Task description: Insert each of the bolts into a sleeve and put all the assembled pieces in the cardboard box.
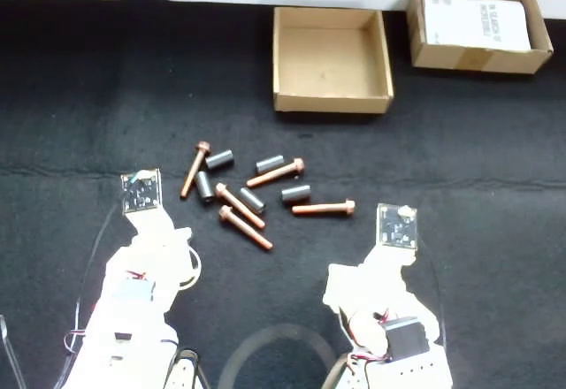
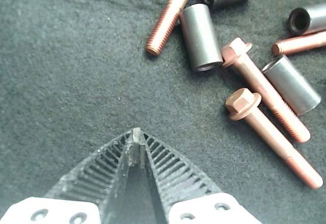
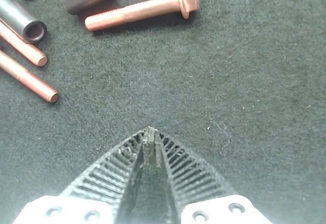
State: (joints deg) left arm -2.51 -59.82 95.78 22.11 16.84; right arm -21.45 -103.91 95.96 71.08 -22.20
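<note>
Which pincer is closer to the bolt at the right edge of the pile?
Right. The right pincer sits just short of that bolt, shut. The left pincer is farther off, on the other side of the pile.

A carton [image 1: 469, 58] holding paper [image 1: 476, 23] sits on black cloth [image 1: 80, 97].

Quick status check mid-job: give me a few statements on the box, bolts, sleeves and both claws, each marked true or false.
1. The cardboard box nearest the bolts holds assembled pieces. False: it is empty.
2. Five bolts lie loose outside it. True.
3. The left claw is shut on a bolt. False: it is shut but holds nothing.
4. The right claw is shut and empty. True.
5. Every one of the sleeves has a bolt in it. False: none does.
</note>
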